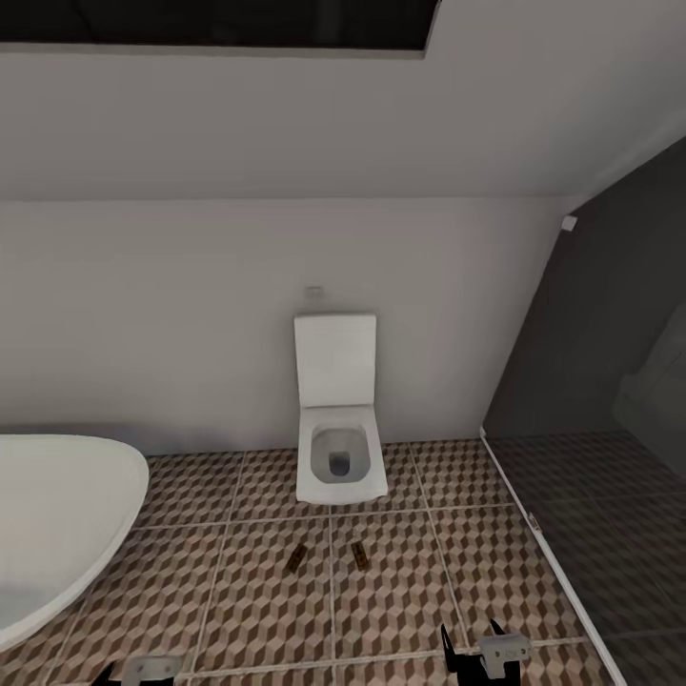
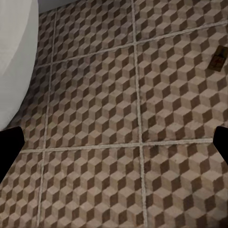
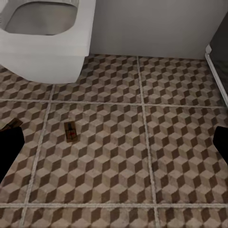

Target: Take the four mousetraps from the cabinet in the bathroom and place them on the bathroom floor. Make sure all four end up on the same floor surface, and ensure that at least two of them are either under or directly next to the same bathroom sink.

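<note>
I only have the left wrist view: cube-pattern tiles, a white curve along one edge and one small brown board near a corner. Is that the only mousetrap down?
Observer: No, the head view shows two on the bathroom floor: the left mousetrap and the right mousetrap, close together but apart, just in front of a white toilet.
Operator: And the white curve?
Observer: It is the rim of a large rounded white basin at the robot's left. Both traps lie well clear of it.
Operator: Is the other arm carrying anything?
Observer: No. The right gripper has its jaws wide open over bare tile, with nothing between them.
</note>
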Robot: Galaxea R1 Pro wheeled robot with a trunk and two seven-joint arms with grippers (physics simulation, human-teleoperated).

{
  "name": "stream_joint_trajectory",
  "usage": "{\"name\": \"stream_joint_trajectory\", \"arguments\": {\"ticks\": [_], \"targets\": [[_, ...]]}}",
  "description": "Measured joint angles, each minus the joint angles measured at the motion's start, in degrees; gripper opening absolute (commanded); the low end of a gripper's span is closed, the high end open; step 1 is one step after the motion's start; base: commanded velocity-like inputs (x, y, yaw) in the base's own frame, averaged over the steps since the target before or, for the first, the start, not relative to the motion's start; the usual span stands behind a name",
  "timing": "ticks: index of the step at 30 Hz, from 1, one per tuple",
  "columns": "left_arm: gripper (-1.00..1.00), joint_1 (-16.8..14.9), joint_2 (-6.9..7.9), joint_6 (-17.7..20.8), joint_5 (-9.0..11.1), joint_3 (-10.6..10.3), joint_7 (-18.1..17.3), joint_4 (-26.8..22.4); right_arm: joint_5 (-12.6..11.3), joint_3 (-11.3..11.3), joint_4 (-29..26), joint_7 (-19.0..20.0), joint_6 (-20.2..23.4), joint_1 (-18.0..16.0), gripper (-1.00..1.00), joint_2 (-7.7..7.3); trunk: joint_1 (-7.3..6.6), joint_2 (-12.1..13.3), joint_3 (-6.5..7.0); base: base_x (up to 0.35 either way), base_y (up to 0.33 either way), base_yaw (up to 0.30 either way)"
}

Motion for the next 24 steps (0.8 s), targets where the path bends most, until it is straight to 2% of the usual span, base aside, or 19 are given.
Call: {"name": "stream_joint_trajectory", "arguments": {"ticks": [7, 20, 24], "targets": [[1.00, 0.00, 0.49, -0.03, 0.03, -0.01, 0.00, -0.24, 0.00, -0.03, 0.00, 0.00, 0.02, 0.00, 1.00, 0.02, -1.54, 2.82, 1.27, 0.000, 0.000, 0.000], [1.00, 0.00, 0.34, 0.05, 0.06, 0.00, 0.00, 0.07, 0.00, -0.04, 0.00, -0.06, 0.07, 0.00, 1.00, -0.01, -1.55, 2.84, 1.27, 0.000, 0.000, 0.000], [1.00, 0.00, -0.38, 0.26, 0.04, 0.00, 0.07, 0.18, 0.00, -0.01, 0.00, -0.08, 0.11, 0.00, 1.00, 0.01, -1.55, 2.84, 1.27, 0.000, 0.000, 0.000]]}}
